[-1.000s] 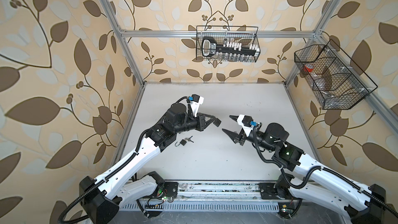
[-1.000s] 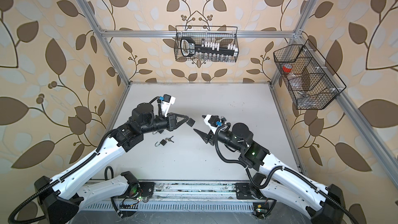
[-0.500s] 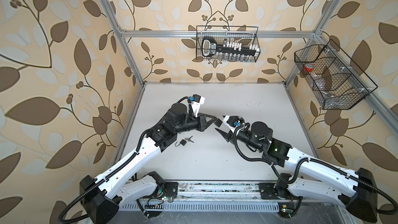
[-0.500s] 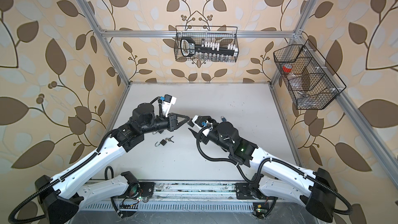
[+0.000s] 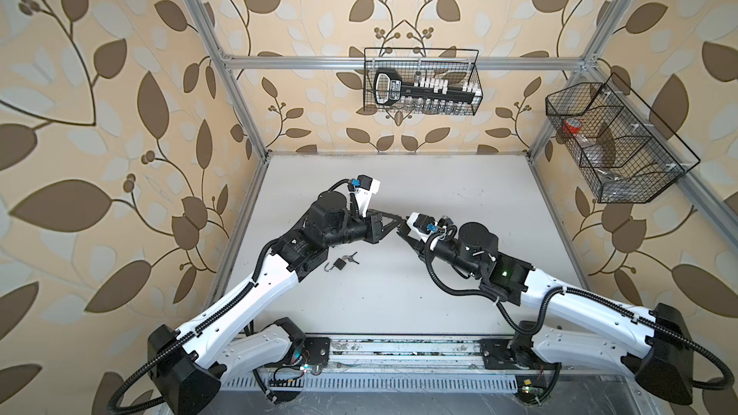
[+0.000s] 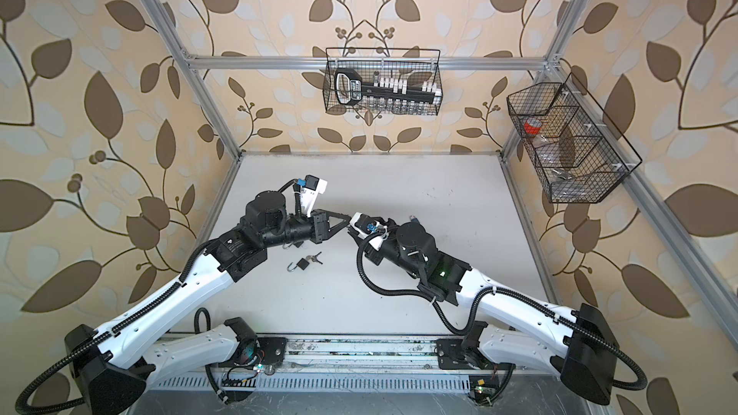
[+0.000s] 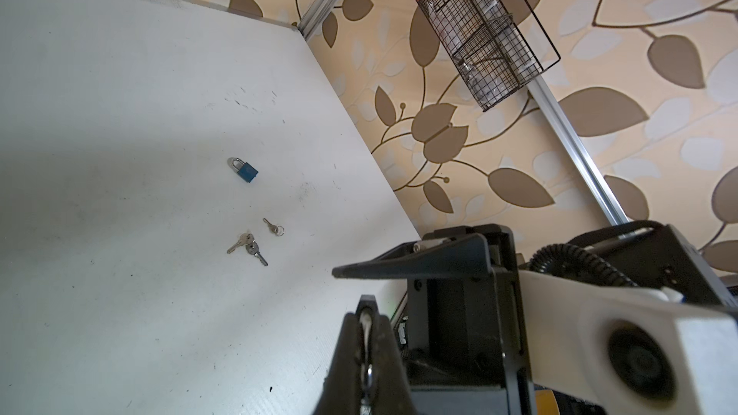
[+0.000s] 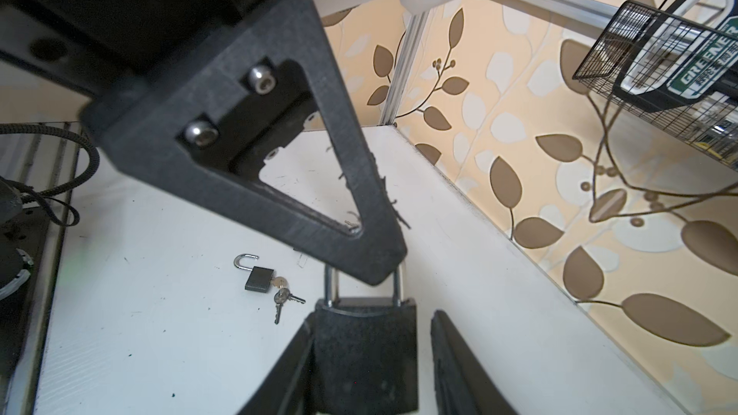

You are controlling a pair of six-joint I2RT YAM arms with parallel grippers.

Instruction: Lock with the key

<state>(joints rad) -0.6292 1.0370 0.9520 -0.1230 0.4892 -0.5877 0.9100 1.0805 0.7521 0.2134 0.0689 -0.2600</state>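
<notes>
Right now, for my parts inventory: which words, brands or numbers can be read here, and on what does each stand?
"GREENER": green label on the black-and-white tool holder in the black wire basket, right wrist view.
Smaller characters below it: too blurred.
Same label in both top views: too small.
No readable marks: large black padlock, small blue padlock, silver keys.
</notes>
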